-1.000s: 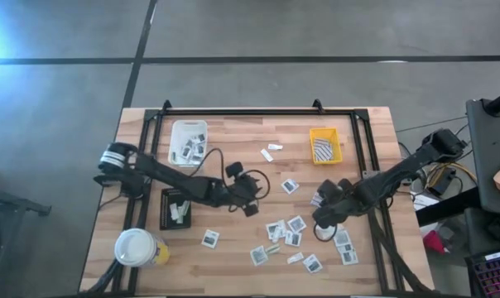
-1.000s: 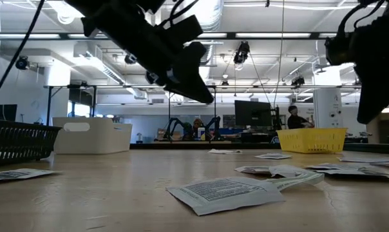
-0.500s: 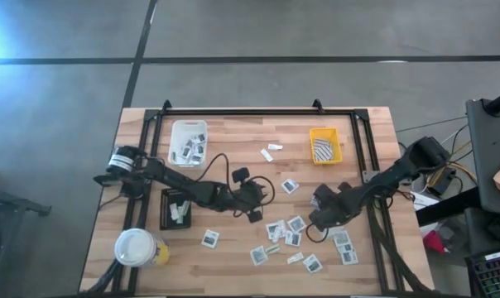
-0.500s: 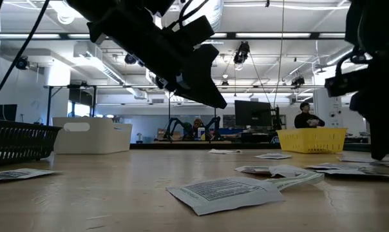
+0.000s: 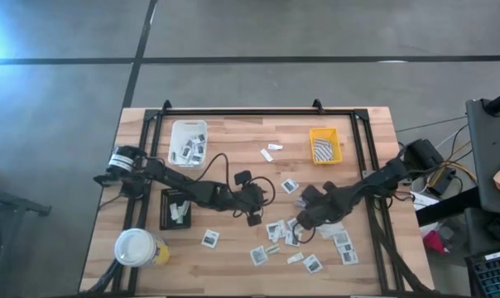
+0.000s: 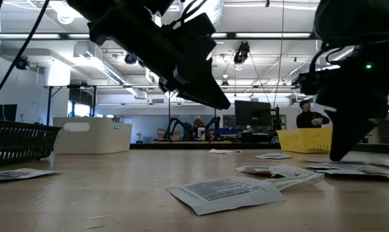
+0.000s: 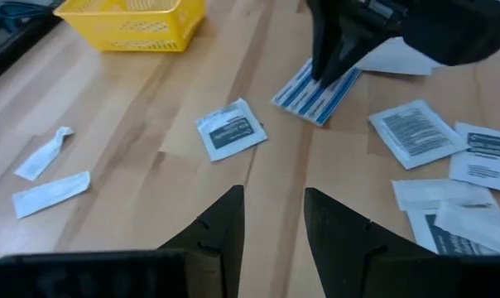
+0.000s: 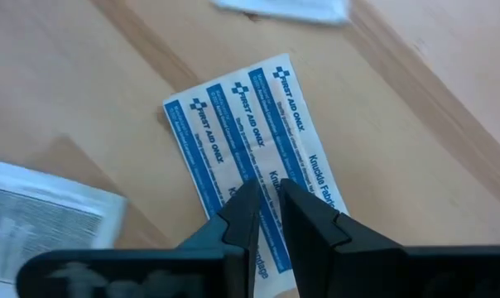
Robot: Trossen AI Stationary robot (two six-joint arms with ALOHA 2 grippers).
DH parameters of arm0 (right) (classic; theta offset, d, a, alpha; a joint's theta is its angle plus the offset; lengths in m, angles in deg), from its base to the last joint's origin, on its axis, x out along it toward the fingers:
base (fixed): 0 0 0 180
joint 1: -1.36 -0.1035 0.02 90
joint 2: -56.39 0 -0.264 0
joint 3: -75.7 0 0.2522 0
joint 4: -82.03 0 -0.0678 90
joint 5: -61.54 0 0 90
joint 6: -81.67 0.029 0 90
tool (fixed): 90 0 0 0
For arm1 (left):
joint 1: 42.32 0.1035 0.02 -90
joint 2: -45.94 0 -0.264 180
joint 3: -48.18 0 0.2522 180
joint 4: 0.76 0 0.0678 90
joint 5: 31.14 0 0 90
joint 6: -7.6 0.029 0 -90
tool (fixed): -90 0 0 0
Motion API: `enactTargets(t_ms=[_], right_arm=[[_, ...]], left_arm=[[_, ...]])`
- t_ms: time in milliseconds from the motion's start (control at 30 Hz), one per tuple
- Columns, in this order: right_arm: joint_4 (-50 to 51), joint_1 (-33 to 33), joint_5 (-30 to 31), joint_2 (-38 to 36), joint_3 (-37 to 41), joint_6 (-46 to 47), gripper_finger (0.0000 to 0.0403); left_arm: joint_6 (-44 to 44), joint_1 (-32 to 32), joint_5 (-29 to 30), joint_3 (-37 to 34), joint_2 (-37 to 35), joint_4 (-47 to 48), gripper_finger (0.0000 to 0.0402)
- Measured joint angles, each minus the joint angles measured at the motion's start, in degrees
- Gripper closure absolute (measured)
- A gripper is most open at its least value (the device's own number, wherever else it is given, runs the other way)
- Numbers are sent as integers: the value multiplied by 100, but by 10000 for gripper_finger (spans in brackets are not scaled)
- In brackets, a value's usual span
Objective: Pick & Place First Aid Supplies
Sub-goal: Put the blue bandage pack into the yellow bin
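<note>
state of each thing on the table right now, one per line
left end effector: open, above bare wood, holding nothing
right end effector: fingers narrowly apart, gripping the blue striped bandage strip
blue striped bandage strip: held in the right gripper, low over the table
white tray: holds several packets
yellow tray: holds striped strips
black tray: holds a few packets
cup: upright, lid on
loose packets: flat, scattered

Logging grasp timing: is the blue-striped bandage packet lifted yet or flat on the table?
Lifted: the striped packet is just above the wood, the right gripper closed on it.
</note>
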Motion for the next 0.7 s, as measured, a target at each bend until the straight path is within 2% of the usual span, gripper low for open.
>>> enactTargets(t_ms=[300, 567, 700], right_arm=[[-1437, 283, 107, 635, -91, -823, 351], [-1495, 326, -71, 741, -529, -1513, 351], [-1522, 396, -105, 756, -592, -1624, 351]], left_arm=[[-125, 4, -60, -40, 0, -2, 280], [-299, 4, -136, -209, 0, -87, 280], [-301, 4, -298, -326, 43, -510, 280]])
